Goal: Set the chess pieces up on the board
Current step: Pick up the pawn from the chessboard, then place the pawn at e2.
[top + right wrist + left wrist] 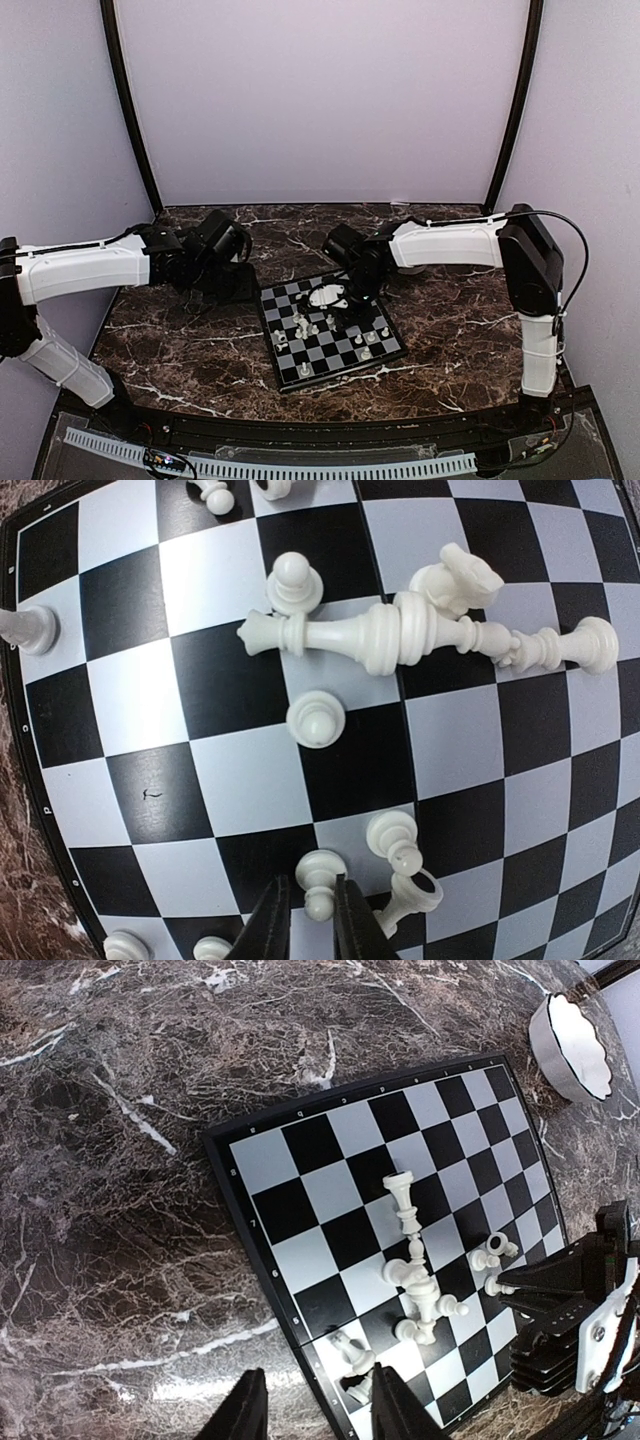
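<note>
The black and silver board (284, 383) lies at mid-table; it also shows in the left wrist view (300, 1160) and the right wrist view (230, 690). Cream-white chess pieces (305, 325) are scattered on it, some upright, some fallen. Two long pieces (360, 635) and a knight (455, 580) lie in a heap. My right gripper (312, 925) is low over the board, its fingers nearly together around a pawn (320, 878). It also shows in the top view (350, 305). My left gripper (320, 1410) is open and empty, above the board's left edge.
A white scalloped bowl (570, 1045) stands on the dark marble table (180, 340) beyond the board's far corner. An upright pawn (395, 838) and a fallen piece (410, 900) sit just right of the right fingers. The two arms face each other across the board.
</note>
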`<move>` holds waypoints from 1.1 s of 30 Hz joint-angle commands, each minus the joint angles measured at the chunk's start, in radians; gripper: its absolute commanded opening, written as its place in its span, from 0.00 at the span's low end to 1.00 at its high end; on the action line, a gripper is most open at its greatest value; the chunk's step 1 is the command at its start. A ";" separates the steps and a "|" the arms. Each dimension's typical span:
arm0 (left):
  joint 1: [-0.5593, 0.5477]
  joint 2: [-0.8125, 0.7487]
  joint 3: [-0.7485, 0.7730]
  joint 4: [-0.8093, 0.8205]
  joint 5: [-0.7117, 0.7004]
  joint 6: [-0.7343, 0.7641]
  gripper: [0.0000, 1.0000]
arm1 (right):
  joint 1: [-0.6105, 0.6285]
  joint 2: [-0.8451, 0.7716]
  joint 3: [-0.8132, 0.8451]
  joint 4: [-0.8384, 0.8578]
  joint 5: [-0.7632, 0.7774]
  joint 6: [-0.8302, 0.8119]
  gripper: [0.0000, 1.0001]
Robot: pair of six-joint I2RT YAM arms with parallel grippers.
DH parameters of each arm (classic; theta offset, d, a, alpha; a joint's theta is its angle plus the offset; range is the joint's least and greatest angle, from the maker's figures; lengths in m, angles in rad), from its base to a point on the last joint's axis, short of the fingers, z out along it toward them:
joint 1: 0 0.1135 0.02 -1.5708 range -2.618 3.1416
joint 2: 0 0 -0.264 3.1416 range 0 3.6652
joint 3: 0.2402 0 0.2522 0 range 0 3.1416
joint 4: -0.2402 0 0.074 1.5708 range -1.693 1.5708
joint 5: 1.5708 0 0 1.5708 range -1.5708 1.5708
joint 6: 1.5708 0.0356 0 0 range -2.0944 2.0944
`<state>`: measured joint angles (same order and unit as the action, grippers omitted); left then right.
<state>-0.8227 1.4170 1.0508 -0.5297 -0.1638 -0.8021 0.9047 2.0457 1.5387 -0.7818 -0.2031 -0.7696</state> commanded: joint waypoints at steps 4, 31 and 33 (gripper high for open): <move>0.004 -0.041 -0.023 0.014 0.011 -0.011 0.38 | 0.026 0.000 0.006 0.001 -0.007 0.000 0.08; 0.004 -0.123 -0.137 0.072 0.054 -0.106 0.38 | 0.065 -0.101 -0.074 -0.060 0.007 -0.050 0.01; 0.004 -0.129 -0.141 0.073 0.057 -0.109 0.38 | 0.069 -0.102 -0.075 -0.058 0.007 -0.050 0.01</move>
<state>-0.8227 1.3270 0.9283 -0.4686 -0.1158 -0.8913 0.9558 1.9827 1.4750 -0.8326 -0.1890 -0.8101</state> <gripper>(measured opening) 0.382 0.060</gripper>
